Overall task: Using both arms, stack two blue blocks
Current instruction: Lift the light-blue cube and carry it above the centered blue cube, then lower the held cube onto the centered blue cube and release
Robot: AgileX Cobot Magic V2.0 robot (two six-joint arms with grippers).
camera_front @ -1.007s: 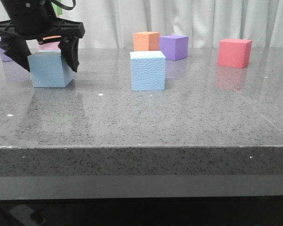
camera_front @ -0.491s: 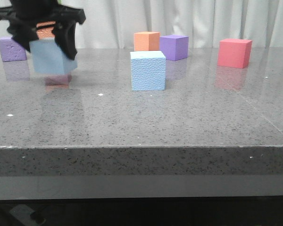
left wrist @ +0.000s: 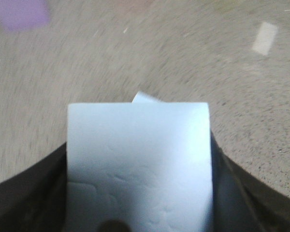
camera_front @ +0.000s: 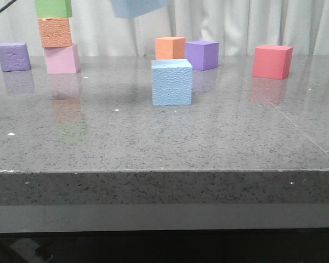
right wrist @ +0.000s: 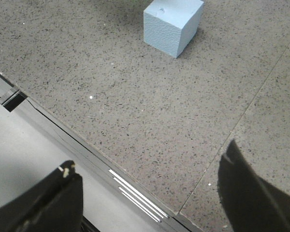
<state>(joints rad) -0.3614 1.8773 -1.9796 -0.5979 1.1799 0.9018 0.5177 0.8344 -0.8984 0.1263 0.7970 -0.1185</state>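
- Pincer, left [left wrist: 137, 193]: clenched on one blue block [left wrist: 137, 164], dark fingers [left wrist: 34, 193] pressed to its two sides in the left wrist view; that view is blurred.
- Carried blue block [camera_front: 138, 6]: in the front view only its lower part shows at the top edge, high above the surface [camera_front: 164, 137] and a little left of the block that waits below. The arm itself is out of frame there.
- Pincer, right [right wrist: 150, 193]: released, fingers spread wide with nothing between them, hanging over the near edge of the surface [right wrist: 135, 188].
- Second blue block [camera_front: 171, 82]: standing flat and square near the middle of the surface, untouched; also seen in the right wrist view [right wrist: 173, 24].
- Progress, judged: pick-up done, carry under way; alignment over the second block, lowering and release remain. No part for the right arm is evident so far.
- Bystanders: orange cube [camera_front: 170, 47] and purple cube [camera_front: 202, 55] close behind the target; red cube [camera_front: 272, 61] well apart to the right; pink, orange and green tower [camera_front: 57, 38] and another purple cube [camera_front: 13, 56] far left.
- Room: open ground in front of and beside the target; the orange and purple cubes crowd only its rear, so a straight descent looks free.
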